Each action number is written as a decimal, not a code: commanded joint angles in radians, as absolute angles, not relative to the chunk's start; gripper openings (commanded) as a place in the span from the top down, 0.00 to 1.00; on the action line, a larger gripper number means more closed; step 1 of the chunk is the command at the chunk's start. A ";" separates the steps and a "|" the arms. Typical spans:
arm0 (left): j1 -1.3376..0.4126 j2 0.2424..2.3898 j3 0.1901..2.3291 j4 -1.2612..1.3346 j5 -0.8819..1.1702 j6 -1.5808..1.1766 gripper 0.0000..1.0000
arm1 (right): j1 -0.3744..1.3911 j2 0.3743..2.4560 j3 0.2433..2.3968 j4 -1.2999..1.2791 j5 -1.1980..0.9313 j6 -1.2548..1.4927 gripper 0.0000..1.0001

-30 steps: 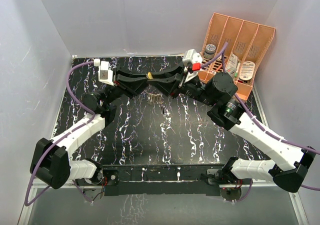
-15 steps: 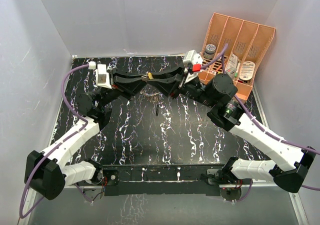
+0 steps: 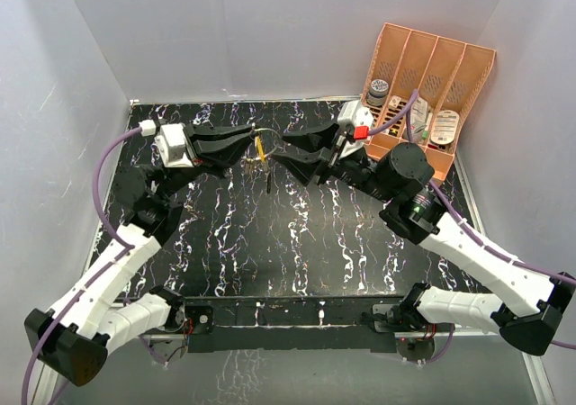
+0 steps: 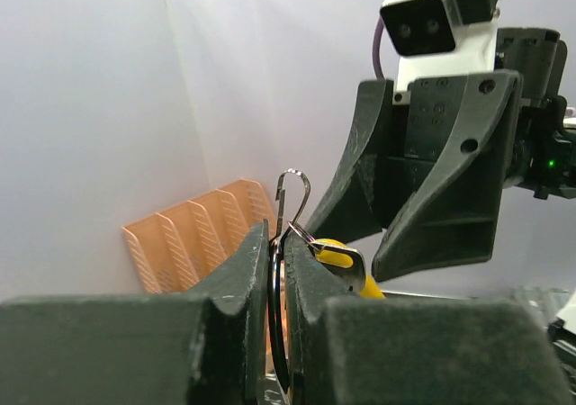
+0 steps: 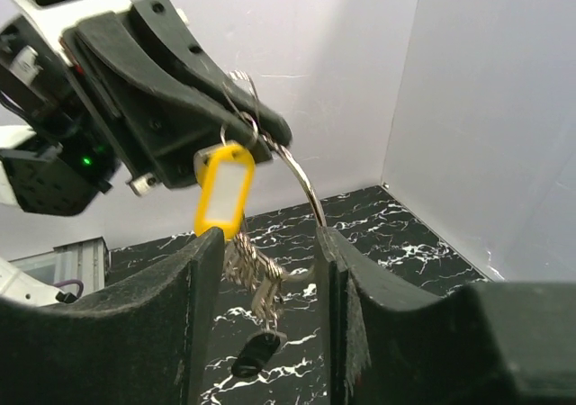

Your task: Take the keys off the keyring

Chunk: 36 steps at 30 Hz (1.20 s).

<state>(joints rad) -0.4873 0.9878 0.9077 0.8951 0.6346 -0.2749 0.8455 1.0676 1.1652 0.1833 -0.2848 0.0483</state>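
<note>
Left wrist view: the left gripper [image 4: 277, 243] has its fingers pressed together on the keyring [image 4: 274, 315], which sits edge-on between them, plane upright, with a thin wire loop poking up above the tips; a yellow tag [image 4: 335, 256] hangs just beside the grip; ribbed orange rack [image 4: 193, 243] behind, against a white wall. Right wrist view: the right gripper [image 5: 268, 243] has its fingers clearly apart and clamps nothing; the ring's arc curves down close to one finger's inner face, contact cannot be told; the keys [image 5: 256, 283] hang in a bunch below the tag, long axes roughly vertical, tips toward the table, a dark one lowest, all clear of the surface. Top view: both grippers meet nose to nose over the far middle of the black, white-veined table [image 3: 297, 252], ring held between them in the air; plain white walls on three sides; rack at far right, a grey-lidded jar [image 3: 378, 87] in its leftmost compartment, small pale items further right, not identifiable
</note>
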 commanded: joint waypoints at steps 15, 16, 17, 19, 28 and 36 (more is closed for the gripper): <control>-0.486 0.959 1.026 0.690 0.531 -0.082 1.00 | 1.105 1.126 1.041 0.454 0.089 -0.339 0.43; -0.486 0.960 1.025 0.685 0.522 -0.080 1.00 | 1.140 1.142 1.040 0.481 0.147 -0.382 0.44; -0.485 0.960 1.025 0.677 0.515 -0.077 1.00 | 1.182 1.166 1.035 0.534 0.228 -0.432 0.45; -0.486 0.959 1.022 0.669 0.503 -0.072 1.00 | 1.239 1.204 1.022 0.631 0.349 -0.535 0.44; -0.486 0.920 0.994 0.655 0.478 -0.059 1.00 | 1.310 1.307 1.011 0.859 0.583 -0.730 0.53; -0.486 0.892 0.983 0.619 0.427 -0.007 1.00 | 1.340 1.256 1.006 0.789 0.587 -0.702 0.58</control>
